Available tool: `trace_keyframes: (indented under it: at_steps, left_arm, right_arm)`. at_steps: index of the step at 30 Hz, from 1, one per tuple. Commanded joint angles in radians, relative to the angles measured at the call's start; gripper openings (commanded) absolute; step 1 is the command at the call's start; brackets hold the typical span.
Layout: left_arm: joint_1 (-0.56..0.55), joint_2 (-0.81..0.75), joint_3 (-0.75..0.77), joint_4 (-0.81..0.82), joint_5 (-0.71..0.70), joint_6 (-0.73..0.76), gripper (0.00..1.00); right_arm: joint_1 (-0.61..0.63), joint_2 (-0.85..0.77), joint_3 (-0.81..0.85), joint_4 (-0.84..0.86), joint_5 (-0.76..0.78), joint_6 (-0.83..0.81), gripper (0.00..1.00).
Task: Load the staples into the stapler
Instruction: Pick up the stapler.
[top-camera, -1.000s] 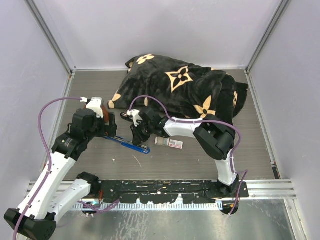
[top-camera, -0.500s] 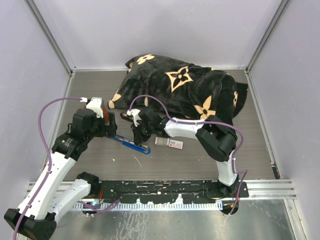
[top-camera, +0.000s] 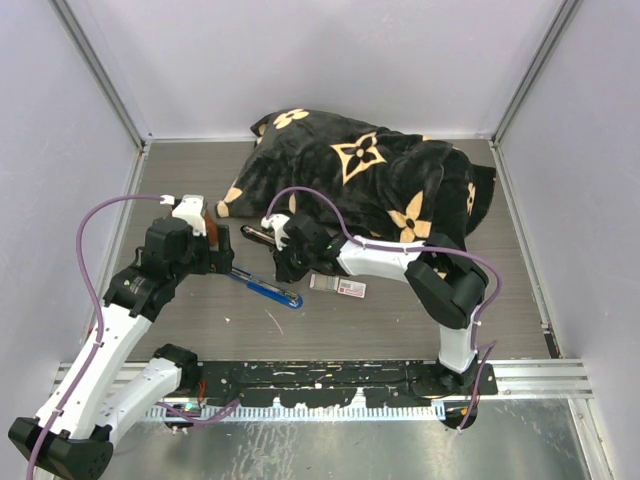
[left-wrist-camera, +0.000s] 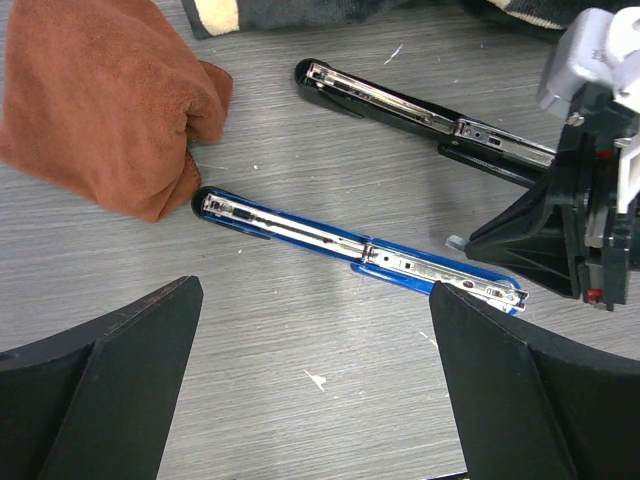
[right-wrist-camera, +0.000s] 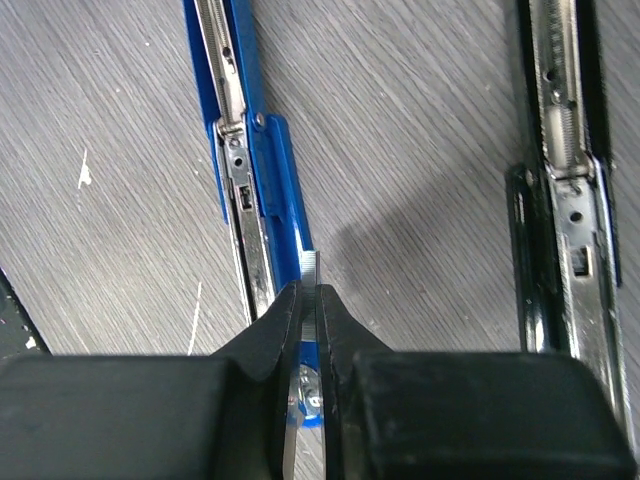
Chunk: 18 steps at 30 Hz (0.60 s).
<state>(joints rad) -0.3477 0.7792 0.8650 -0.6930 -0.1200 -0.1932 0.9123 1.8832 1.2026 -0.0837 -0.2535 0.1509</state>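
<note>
The blue stapler (top-camera: 265, 287) lies opened flat on the table, its metal channel facing up (left-wrist-camera: 330, 240). My right gripper (top-camera: 285, 266) is shut on a small grey strip of staples (right-wrist-camera: 309, 268) and holds it just above the blue stapler's (right-wrist-camera: 245, 160) near end. The white staples box with a red-pink label (top-camera: 338, 287) lies right of the blue stapler. My left gripper (top-camera: 222, 255) is open and empty, its gap (left-wrist-camera: 315, 290) over bare table beside the blue stapler.
A black stapler (top-camera: 256, 235) lies opened flat behind the blue one (left-wrist-camera: 400, 105) (right-wrist-camera: 565, 150). A brown cloth (left-wrist-camera: 100, 100) lies at the left. A black blanket with tan flowers (top-camera: 370, 180) is heaped at the back of the table.
My right gripper has shifted a little right and back with the strip, uncovering more of the black stapler. The left arm has not moved.
</note>
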Motion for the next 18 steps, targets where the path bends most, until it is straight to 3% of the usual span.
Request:
trace_keyframes:
  at_steps: [1,18]
  left_arm:
    - [0.006,-0.017,-0.001,0.045,-0.015,0.006,1.0]
    - [0.007,-0.018,0.0,0.046,-0.014,0.007,1.0]
  right_arm:
    - [-0.004,-0.113,-0.024,0.013,0.089,-0.007,0.07]
    - [-0.003,-0.38,-0.203,-0.396,0.59,0.07,0.04]
